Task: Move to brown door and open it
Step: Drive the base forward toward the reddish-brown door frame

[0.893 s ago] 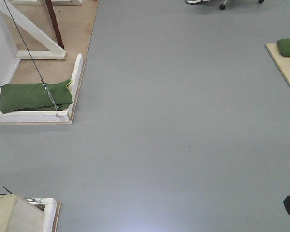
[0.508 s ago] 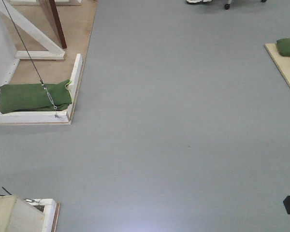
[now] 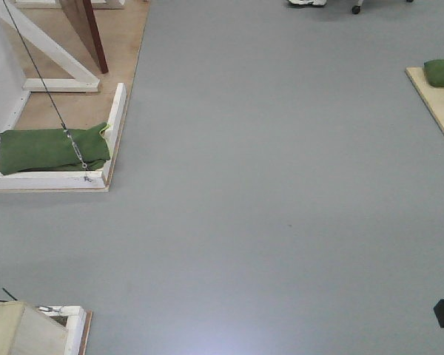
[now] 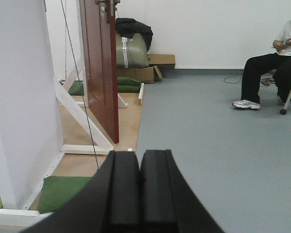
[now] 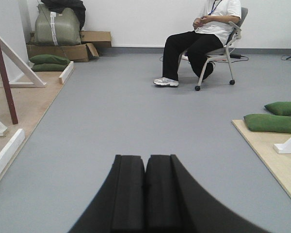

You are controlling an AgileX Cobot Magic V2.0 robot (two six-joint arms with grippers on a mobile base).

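Task item: one reddish-brown glossy wooden door (image 4: pixel 99 68) is standing upright on a tan plywood base (image 3: pixel 122 44), at the far left ahead of the robot; the overhead view is catching only its lower corner (image 3: pixel 85 29).
Door hardware: metal fittings are showing at the top edge of the left wrist view, too cropped to describe.
Door surround: white wooden frame beams (image 3: pixel 59 180) are bordering the base, with one diagonal white brace (image 4: pixel 80 116) leaning just beside the door.
Left claw (image 4: pixel 139 156): one, its two black fingers (image 4: pixel 123 194) are pressing together, gripping nothing.
Right claw (image 5: pixel 145 160): one, its two black fingers (image 5: pixel 128 194) are likewise meeting, holding nothing.
Floor: one grey smooth floor (image 3: pixel 281 185) is lying between the robot and the door.
Cable: one thin dark cable (image 3: pixel 44 81) is running diagonally down to the frame corner.
Green sandbags, overhead count: two; one (image 3: pixel 52 148) is lying inside the frame, one (image 3: pixel 442 72) is resting on a second plywood platform (image 3: pixel 436 103) at the right.
Green sandbags, right wrist count: four; two stacked (image 5: pixel 48 63) at the left, two (image 5: pixel 274 122) at the right.
Person: one seated person in a white shirt and black trousers (image 5: pixel 203 34) is sitting on one wheeled chair (image 5: pixel 230 48), well apart from the door.
Cardboard boxes: two brown cardboard boxes (image 4: pixel 145 73) are sitting against the back wall.
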